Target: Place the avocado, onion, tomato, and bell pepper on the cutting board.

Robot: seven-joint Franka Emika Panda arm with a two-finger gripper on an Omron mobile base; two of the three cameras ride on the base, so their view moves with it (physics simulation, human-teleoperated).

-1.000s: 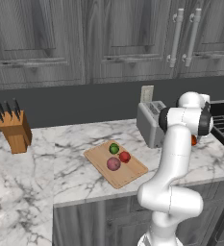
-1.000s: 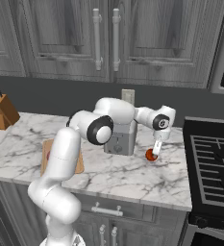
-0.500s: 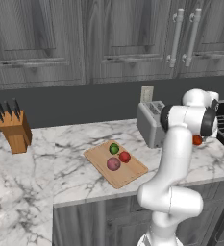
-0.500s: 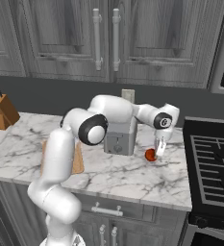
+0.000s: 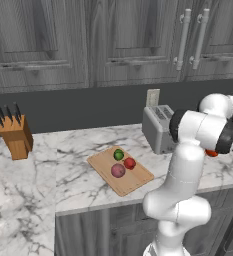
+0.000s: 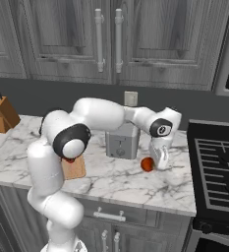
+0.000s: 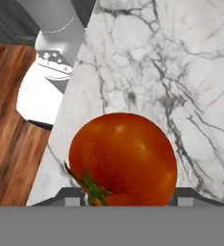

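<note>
Tomato [image 7: 123,161] now sits between the closing jaws, at six o'clock in the hand view. Gripped, seemingly; carrying it to the cutting board [image 5: 120,170] comes next.

A wooden knife block with dark handles [image 5: 16,135] stands at the left of the grey-veined white marble counter [image 5: 73,170]. A silver toaster [image 5: 158,128] sits against the dark backsplash, beneath grey wooden cabinets [image 5: 113,40]. A black stove [image 6: 219,170] adjoins the counter's right end.
</note>
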